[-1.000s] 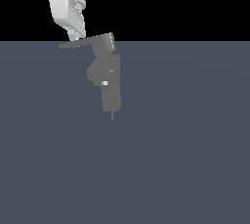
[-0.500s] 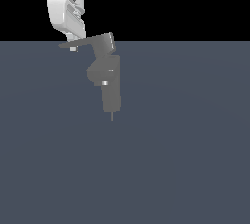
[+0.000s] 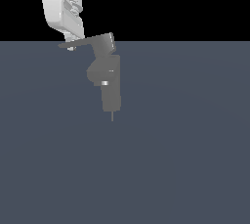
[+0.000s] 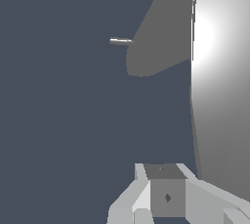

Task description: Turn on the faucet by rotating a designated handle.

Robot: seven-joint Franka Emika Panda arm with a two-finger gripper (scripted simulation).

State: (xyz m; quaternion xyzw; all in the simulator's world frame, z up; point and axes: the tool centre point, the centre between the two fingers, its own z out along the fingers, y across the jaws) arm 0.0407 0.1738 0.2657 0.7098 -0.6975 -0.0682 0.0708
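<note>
In the exterior view the matte grey faucet (image 3: 104, 71) stands on the dark floor, with a rectangular spout (image 3: 111, 97) and a small bright ring (image 3: 105, 83). Its handle (image 3: 83, 42) is a thin flat lever reaching from a boxy hub toward the exterior view's left. My white gripper (image 3: 71, 42) comes down from above, its tips meeting the lever near the pointed end. The frames do not show how wide its jaws stand. In the wrist view a brightly lit grey surface (image 4: 215, 96) fills one side, beside my grey fingers (image 4: 166, 196).
A flat dark blue-grey floor (image 3: 185, 159) spreads all around the faucet under a black backdrop. A thin pin (image 3: 113, 116) sticks out past the end of the spout.
The gripper has shifted slightly over the lever's tip. The handle and the faucet body look unchanged.
</note>
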